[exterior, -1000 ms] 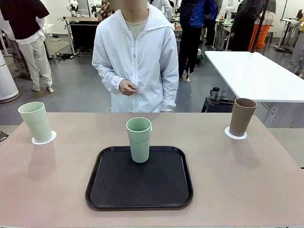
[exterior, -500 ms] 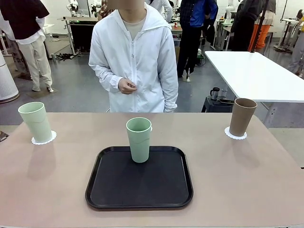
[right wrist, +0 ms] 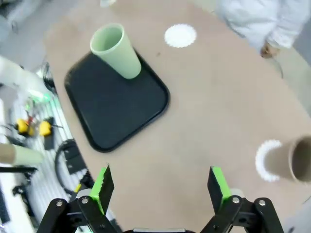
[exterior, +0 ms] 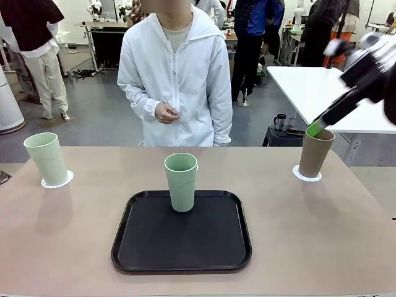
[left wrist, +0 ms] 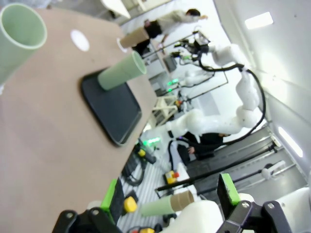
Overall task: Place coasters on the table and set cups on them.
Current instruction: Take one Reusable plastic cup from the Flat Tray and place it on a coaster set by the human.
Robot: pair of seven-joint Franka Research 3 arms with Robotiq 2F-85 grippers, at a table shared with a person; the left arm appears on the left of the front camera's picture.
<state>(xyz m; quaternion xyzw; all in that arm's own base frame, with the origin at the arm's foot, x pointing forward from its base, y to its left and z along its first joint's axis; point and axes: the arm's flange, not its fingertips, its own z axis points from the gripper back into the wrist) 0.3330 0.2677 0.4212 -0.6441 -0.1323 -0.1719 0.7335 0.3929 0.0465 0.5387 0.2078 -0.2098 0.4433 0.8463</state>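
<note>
1. Black rounded-corner tray (exterior: 148, 247), nearest: pale green tapered tumbler (exterior: 180, 182) upright on it, not yet placed.
2. Second pale green tumbler (exterior: 46, 158) and brown tumbler (exterior: 314, 152): each on a lacy white paper doily (exterior: 296, 174).
3. Third doily (right wrist: 180, 35): bare on beige tabletop (exterior: 309, 235) beyond the tray. Likely next: carry the tray tumbler there.
4. Right gripper (right wrist: 160, 183): raised near the brown tumbler, fingers apart, empty. Left gripper (left wrist: 171, 191): likewise apart, empty.

Left gripper (left wrist: 170, 189) and right gripper (right wrist: 160, 178) black, green pads (right wrist: 217, 180), bright screws (right wrist: 84, 200) at knuckles, person (exterior: 166, 112) in white zipped hooded jacket (exterior: 192, 86)
</note>
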